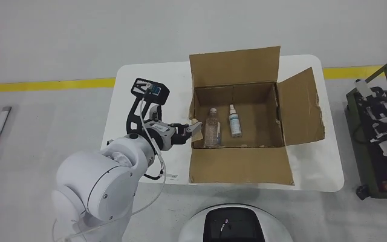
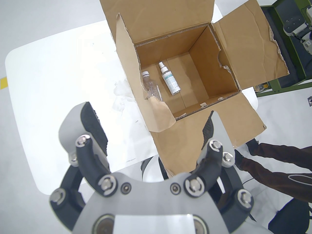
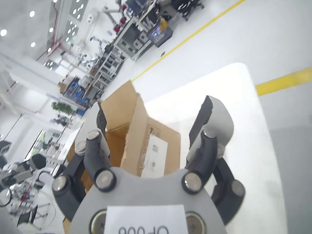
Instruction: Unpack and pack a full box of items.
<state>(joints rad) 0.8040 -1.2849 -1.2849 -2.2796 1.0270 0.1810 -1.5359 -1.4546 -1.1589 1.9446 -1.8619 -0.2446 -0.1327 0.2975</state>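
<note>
An open cardboard box stands on the white table, its flaps spread and its left flap torn. On its floor lie a clear plastic bottle and a white spray bottle. An arm's gripper is open just outside the box's left wall. From high over the front-left, my left gripper is open and holds nothing; below it are the box, the clear bottle and the spray bottle. My right gripper is open past the table's right end, facing the box's labelled outer wall.
A crumpled bit of clear plastic lies on the table left of the box. A green cart stands off the table's right end. A person's legs are near the table's front. Bare tabletop lies left of the box.
</note>
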